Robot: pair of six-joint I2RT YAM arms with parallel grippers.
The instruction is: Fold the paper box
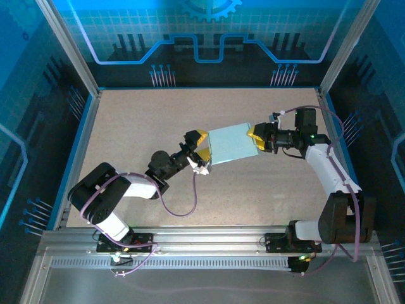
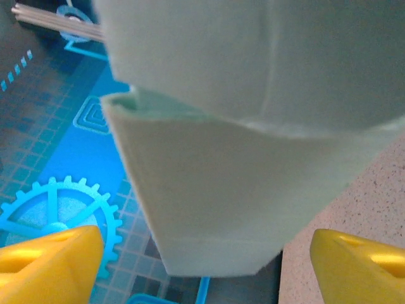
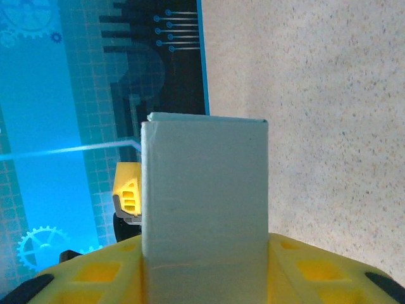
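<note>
The paper box (image 1: 231, 144), a pale light-blue folded card piece, hangs above the middle of the table between both grippers. My right gripper (image 1: 257, 139) is shut on its right end; in the right wrist view the box (image 3: 204, 190) stands upright between the yellow fingers (image 3: 95, 275), pressed on both sides. My left gripper (image 1: 201, 147) is open around the box's left end. In the left wrist view a flap of the box (image 2: 228, 190) hangs between the yellow fingertips (image 2: 50, 263), with a gap on each side.
The speckled beige table (image 1: 266, 190) is ringed by a blue rim and blue-lit panel walls (image 1: 209, 38). An aluminium rail (image 1: 209, 237) runs along the near edge by the arm bases. A purple cable (image 1: 180, 206) loops off the left arm.
</note>
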